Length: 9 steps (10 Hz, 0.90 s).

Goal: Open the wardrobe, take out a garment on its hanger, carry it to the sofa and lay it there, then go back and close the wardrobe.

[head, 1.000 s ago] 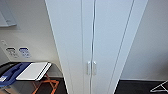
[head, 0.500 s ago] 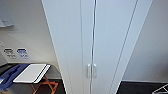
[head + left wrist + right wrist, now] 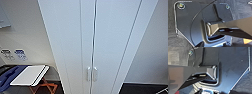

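Observation:
The wardrobe (image 3: 100, 42) stands straight ahead in the head view, tall, narrow and white. Both of its plain doors are shut, with a thin seam running down the middle. Two small white vertical handles (image 3: 91, 74) sit side by side at that seam, low in the picture. The garment, its hanger and the sofa are hidden from me. Both wrist views look down past the robot's own dark plate and jointed bar onto dark carpet (image 3: 243, 8).
Left of the wardrobe, a white-topped table (image 3: 29, 75) on orange crossed legs stands by the wall, with a blue object (image 3: 7, 77) beside it. The white wall carries small labels (image 3: 19, 54). Dark floor (image 3: 140, 88) lies at the wardrobe's right foot.
The whole head picture has shifted slightly: the wardrobe looks a little larger and its handles sit lower. The camera has moved closer; nothing in the room has moved.

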Motion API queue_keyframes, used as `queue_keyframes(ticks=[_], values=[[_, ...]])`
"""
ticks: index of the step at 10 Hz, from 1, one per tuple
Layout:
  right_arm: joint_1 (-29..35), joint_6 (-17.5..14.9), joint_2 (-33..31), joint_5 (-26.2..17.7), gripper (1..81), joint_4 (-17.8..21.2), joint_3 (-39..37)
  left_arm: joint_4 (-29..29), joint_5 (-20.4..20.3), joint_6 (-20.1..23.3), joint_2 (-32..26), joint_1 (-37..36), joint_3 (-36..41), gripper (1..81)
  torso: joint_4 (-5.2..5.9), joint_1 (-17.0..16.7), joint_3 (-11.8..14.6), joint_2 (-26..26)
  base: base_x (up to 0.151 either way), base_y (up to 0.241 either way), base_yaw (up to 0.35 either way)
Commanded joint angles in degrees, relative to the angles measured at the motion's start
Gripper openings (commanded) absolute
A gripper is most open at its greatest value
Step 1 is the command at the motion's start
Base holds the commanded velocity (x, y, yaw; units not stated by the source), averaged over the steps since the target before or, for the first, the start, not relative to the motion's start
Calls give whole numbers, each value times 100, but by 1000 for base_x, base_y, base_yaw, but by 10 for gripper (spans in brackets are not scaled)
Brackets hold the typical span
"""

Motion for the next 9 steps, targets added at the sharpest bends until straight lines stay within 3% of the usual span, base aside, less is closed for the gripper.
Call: queue_keyframes(ticks=[1, 6, 9], values=[[143, -5, 15, -382, 811, 39, -42, -30, 316, -3, -13, -119, 46, 811, 0, 0, 0, 0, 89, 0, 0], [126, -5, 50, -426, 811, 21, -69, -30, 333, -11, -5, -119, 63, 811, 0, 6, 0, 5, 27, 0, 0], [161, -5, -309, -435, 811, 21, 571, -30, 412, -20, -188, -119, 369, 811, 0, 0, 0, 5, 0, 0, 0]])
